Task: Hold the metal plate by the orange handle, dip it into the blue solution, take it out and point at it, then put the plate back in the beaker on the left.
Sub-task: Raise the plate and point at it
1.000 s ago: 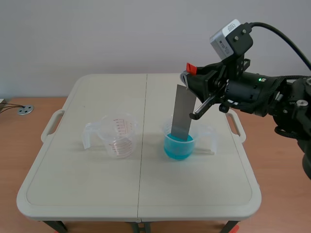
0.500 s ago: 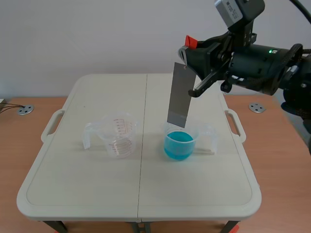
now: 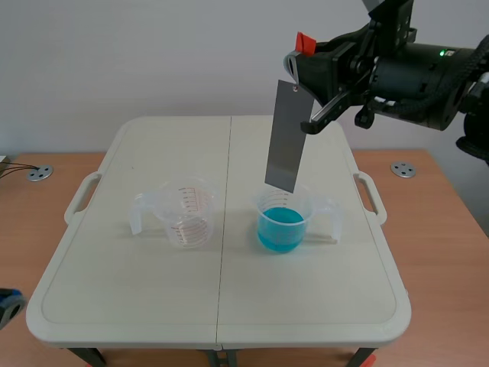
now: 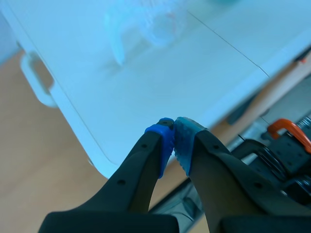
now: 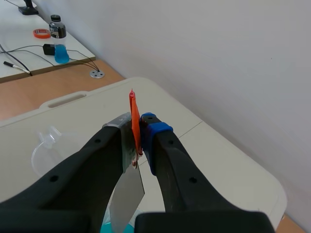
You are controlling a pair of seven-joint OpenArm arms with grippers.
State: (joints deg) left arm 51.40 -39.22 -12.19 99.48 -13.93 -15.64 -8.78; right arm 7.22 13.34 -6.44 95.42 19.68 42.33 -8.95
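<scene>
My right gripper (image 3: 306,60) is high above the right half of the table, shut on the orange handle (image 3: 305,42) of the metal plate (image 3: 284,139). The plate hangs clear of the liquid, its lower edge just above the beaker of blue solution (image 3: 282,223). In the right wrist view the handle (image 5: 134,125) is pinched in my right gripper (image 5: 137,138), with the plate (image 5: 126,196) hanging below. The empty clear beaker (image 3: 186,212) stands to the left of the blue one. My left gripper (image 4: 174,138) is shut on nothing, low beyond the table's front-left corner, with the clear beaker (image 4: 150,24) blurred ahead.
The white folding table (image 3: 137,290) has handles at its left and right sides. On a desk in the right wrist view stand a bottle of blue liquid (image 5: 59,41), a roll of orange tape (image 5: 42,33) and cables. An orange clamp (image 4: 287,131) is beside the left gripper.
My right gripper has risen with the plate, lifting its lower end out of the blue solution to just above the beaker. The left arm's tip has come into the scene's bottom left corner.
</scene>
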